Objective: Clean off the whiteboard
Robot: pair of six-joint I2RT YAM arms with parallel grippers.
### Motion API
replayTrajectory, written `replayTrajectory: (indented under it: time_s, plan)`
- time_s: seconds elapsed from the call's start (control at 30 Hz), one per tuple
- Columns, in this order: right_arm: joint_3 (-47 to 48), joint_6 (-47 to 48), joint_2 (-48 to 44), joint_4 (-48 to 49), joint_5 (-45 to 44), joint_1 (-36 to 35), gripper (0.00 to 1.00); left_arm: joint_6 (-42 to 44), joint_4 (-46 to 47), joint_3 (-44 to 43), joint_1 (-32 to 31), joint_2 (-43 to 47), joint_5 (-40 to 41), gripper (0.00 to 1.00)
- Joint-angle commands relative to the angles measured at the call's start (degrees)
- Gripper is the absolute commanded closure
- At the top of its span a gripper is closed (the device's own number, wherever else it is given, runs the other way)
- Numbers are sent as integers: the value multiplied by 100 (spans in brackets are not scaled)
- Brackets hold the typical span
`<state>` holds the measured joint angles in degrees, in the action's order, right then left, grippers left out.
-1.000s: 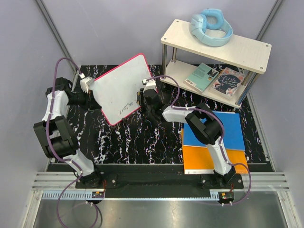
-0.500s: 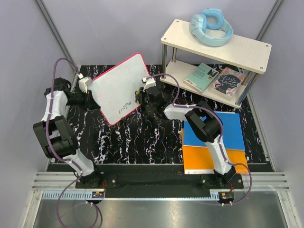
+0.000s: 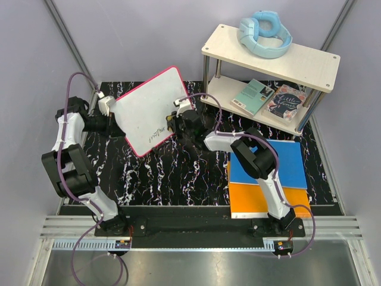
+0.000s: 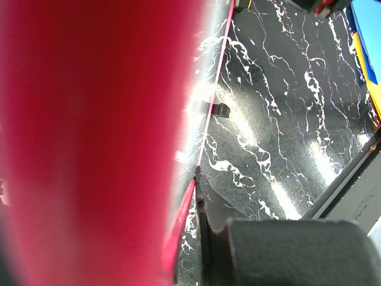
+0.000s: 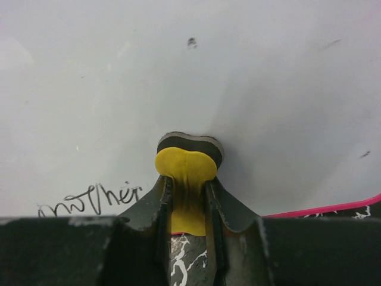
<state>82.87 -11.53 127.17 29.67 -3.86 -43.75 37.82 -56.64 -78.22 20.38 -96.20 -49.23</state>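
Top view: whiteboard [image 3: 149, 110] tilted up off the tabletop [image 3: 178, 173], left claw [image 3: 112, 108] clamped on its left edge. Left wrist: its red rim, blurry, beside the black marbled tabletop. Right wrist: right claw [image 5: 187, 196] pinched tight on a yellow eraser [image 5: 186, 170] touching the whiteboard. The writing [image 5: 89, 199] sits left of it, so I'd swipe that way.

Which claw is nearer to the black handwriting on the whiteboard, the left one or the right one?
Right. The right claw holds a yellow eraser against the whiteboard, just beside the handwriting; the left claw grips the opposite edge.
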Motion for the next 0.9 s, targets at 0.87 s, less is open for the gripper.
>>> replayTrajectory:
  time_s: [0.87]
  plan:
    - [722,1127,748,-234,-520,-1892,100,929,-57,-124,-219,-162,1381,100]
